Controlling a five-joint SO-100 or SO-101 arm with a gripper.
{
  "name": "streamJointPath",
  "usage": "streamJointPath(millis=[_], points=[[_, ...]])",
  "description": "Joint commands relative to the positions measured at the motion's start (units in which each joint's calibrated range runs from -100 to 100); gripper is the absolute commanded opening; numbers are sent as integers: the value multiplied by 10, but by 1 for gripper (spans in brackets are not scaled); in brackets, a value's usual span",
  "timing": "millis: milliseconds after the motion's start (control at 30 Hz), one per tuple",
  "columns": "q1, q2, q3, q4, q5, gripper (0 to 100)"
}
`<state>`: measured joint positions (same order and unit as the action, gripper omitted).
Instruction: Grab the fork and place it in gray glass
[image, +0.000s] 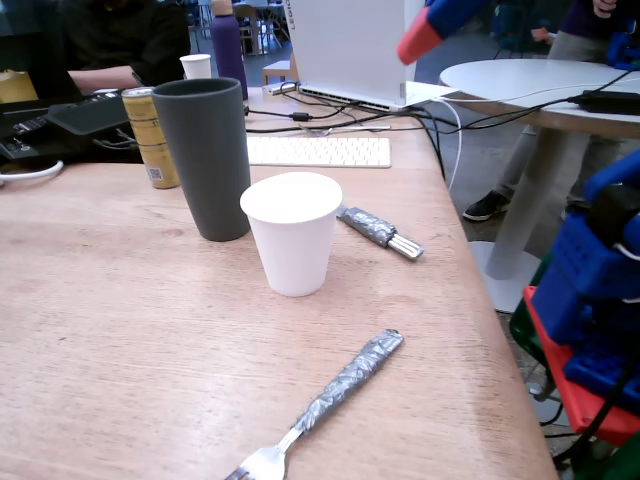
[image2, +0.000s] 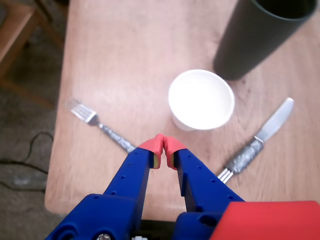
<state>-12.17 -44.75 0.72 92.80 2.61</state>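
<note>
The fork (image: 330, 395) lies flat near the table's front edge in the fixed view, its taped handle pointing to the back right, past the white cup. In the wrist view the fork (image2: 97, 124) lies at the left, tines far left, and its handle runs under my fingertips. The gray glass (image: 205, 155) stands upright behind and left of the white cup; in the wrist view the gray glass (image2: 260, 37) is at the top right. My gripper (image2: 163, 146) is shut with nothing in it and hangs high above the table. In the fixed view the gripper (image: 422, 38) shows only as a red tip at the top.
A white paper cup (image: 293, 232) stands between fork and glass. A taped knife (image: 380, 231) lies to its right. A gold can (image: 152, 135), a keyboard (image: 320, 151), cables and a laptop sit at the back. The table edge (image: 500, 330) runs along the right, by the arm's blue-and-red base (image: 590, 300).
</note>
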Motion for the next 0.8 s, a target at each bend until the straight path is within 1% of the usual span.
streamJointPath(millis=[0,167,267,467,567,633,767], points=[[-132,-10,21,2,18,0],[-301,-10,84,2,59,0],[-357,-10,88,1,59,0],[-344,2,88,-9,61,0],[-335,32,97,-9,94,0],[-293,87,97,-11,111,0],[-286,146,89,-12,115,0]])
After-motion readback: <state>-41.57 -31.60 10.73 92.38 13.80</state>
